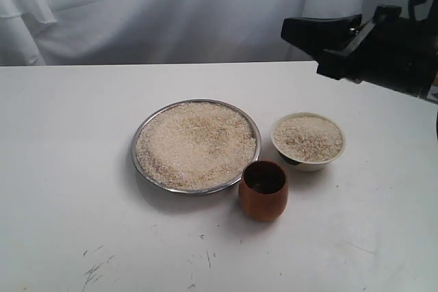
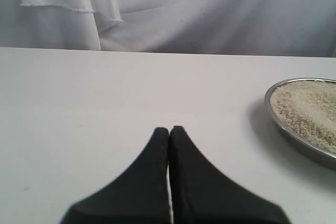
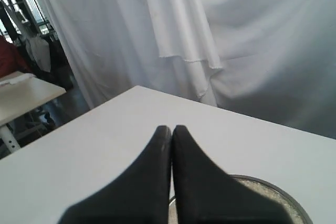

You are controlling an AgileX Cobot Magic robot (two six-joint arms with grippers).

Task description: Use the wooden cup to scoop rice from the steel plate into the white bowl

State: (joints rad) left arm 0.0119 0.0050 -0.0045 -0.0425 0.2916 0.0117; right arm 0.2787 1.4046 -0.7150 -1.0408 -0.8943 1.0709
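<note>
Looks done — bowl heaped with rice, cup set upright by the plate within reach; left end effector and right end effector pinched closed, empty.

No readable text, label, brand or number shows anywhere.

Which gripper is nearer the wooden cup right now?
Right. The right gripper hangs raised behind the white bowl, which sits beside the wooden cup. The left gripper sits off the exterior view, across the steel plate from the cup.
</note>
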